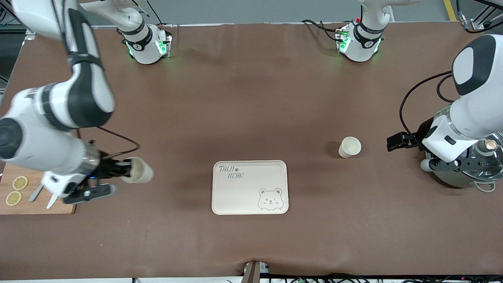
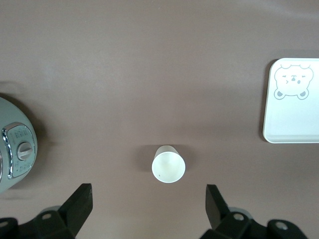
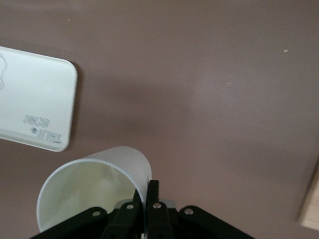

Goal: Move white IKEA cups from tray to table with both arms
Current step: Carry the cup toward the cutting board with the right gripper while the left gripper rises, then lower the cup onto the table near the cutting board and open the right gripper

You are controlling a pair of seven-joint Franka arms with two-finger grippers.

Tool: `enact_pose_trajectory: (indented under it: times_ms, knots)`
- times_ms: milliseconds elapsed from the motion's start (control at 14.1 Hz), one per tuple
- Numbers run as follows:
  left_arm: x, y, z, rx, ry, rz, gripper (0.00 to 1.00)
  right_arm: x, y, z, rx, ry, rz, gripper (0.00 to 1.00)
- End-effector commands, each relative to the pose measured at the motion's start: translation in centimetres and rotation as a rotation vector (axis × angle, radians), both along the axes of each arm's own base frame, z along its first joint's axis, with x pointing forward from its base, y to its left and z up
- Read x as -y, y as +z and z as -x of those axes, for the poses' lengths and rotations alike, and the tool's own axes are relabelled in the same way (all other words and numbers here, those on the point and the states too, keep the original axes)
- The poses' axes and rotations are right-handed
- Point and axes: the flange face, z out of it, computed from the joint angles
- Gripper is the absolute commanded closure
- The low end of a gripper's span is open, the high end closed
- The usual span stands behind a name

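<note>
Front view: the bear-faced tray (image 1: 250, 187) lies bare at the middle of the table (image 1: 251, 98), both cups already off it. One cup (image 1: 349, 147) stands upright on the table toward the left arm's end, a little farther from the front camera than the tray and well apart from it. The left claw (image 1: 399, 141) hangs just beside that cup on the side away from the tray, fingers spread wide and touching nothing; the left wrist view shows the cup (image 2: 168, 164) standing free between the two dark fingers (image 2: 79, 201).

The second cup (image 1: 138, 170) sits toward the right arm's end of the tray, tipped on a slant in the right claw (image 1: 126, 169). The right wrist view shows the fingers pinched together on that cup's (image 3: 94, 186) wall at the rim, mouth toward the lens, with a corner of the tray (image 3: 35, 99) in view. Its base does not touch the table. A cutting board (image 1: 37, 196) with lemon slices (image 1: 16, 190) lies just beside this claw, on the side away from the tray.

By the look of things the left arm's share is done and the arm is still moving away. The step in hand is the right arm's set-down. The next move likely calls for righting the cup, lowering it onto bare table clear of the board, then parting the fingers and lifting straight off so the rim is not dragged over.
</note>
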Motion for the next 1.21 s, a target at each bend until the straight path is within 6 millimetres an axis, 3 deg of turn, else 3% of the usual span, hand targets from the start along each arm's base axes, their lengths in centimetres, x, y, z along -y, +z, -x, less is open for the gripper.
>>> enact_pose_trajectory:
  times_ms: [0,213,356,498,640,782,996,1138]
  knots:
    - [1.0,3.4,1.6,0.001,-0.065,0.003,0.0,5.5,-0.6,0.0,-0.001,0.088,-0.028,1.0]
    - [1.6,6.3,3.3,0.001,-0.098,0.007,0.0,8.0,-3.2,-0.5,-0.021,0.137,-0.011,1.0]
    - [1.6,6.5,3.5,0.003,-0.086,0.006,0.0,9.3,-5.9,-1.0,-0.045,0.119,-0.012,1.0]
    - [1.9,6.8,3.7,0.004,-0.069,0.005,0.0,9.5,-8.5,-1.7,-0.045,0.113,-0.006,1.0]
    - [3.1,9.6,5.4,0.043,-0.079,-0.001,0.0,9.7,-11.2,-2.5,-0.026,0.105,0.003,1.0]
    - [1.4,9.4,5.2,0.029,-0.046,-0.006,0.0,10.7,-14.1,-2.8,-0.025,0.091,0.008,1.0]
    - [0.5,9.4,5.2,0.026,-0.083,0.004,0.0,10.9,-17.3,-3.1,-0.034,0.083,0.01,1.0]
    - [-0.6,10.5,6.0,0.031,-0.1,0.001,0.0,10.9,-19.0,-2.9,-0.043,0.08,0.009,1.0]
